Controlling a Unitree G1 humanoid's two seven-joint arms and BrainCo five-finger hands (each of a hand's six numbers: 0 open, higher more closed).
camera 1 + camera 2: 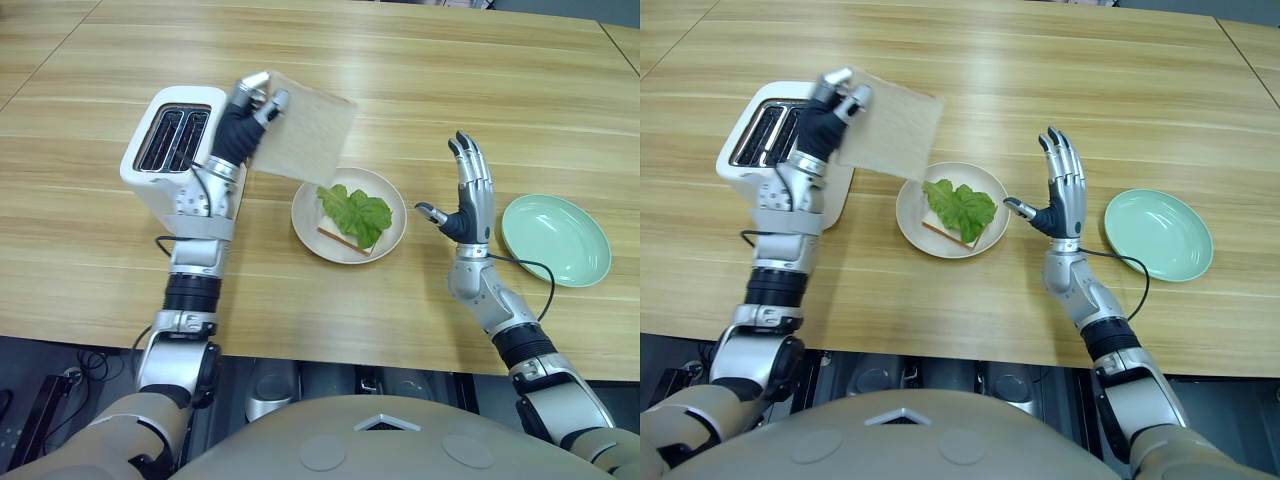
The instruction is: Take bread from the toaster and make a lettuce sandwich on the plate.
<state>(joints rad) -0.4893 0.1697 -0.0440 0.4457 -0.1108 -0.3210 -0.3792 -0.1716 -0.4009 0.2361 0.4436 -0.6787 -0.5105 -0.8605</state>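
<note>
1. The left hand point(240, 125) is up high, fingers pinched on one corner of a thin square slice of pale brown bread point(310, 140). The slice hangs tilted in the air, off the bench entirely.
2. The white two-slot toaster point(170, 150) stands just left of that slice, with the left forearm crossing its near right corner. It crowds the left hand's side.
3. The slice's lower edge comes down near the far-left rim of the round cream plate point(393, 195), which sits mid-bench between the two arms.
4. On that plate lies a crusted bread slice point(340, 239) with a ruffled green lettuce leaf point(356, 212) spread over it, crust peeking out at the near side.
5. The right hand point(472, 200) stands upright, fingers straight and spread, holding nothing. It sits between the plate and a shallow mint-green dish point(556, 240), touching neither.
6. A black cable point(530, 268) loops from the right wrist past the dish's near-left rim.
7. The front edge of the pale wooden bench point(450, 90) runs under both forearms, and plate, dish and toaster all sit well back from it.
8. A broad run of plain wood stretches beyond the plate towards the far edge.
</note>
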